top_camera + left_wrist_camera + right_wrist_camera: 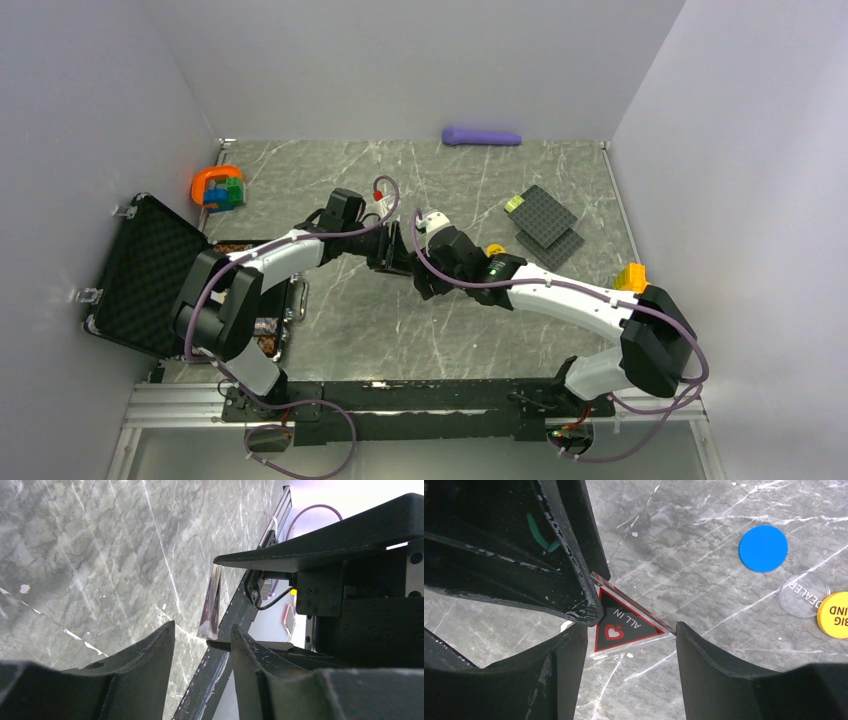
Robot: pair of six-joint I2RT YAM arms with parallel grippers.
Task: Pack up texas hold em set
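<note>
Overhead: both arms meet in the middle, hiding the dark red triangle (621, 622) between them; the open black case (140, 265) lies well left of it. Left wrist: the left gripper (202, 627), fingers parted, straddles the triangle, seen edge-on. Right wrist: the right gripper (631, 632) pinches the triangle; a blue disc (763, 548) lies apart from it.

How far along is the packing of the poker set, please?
Done: the case lies open, some chips apparently inside. In hand: right gripper holds the ALL IN triangle, with left gripper at its edge. Left: blue disc, clear dealer button and yellow disc lie on the table; case not closed.
</note>
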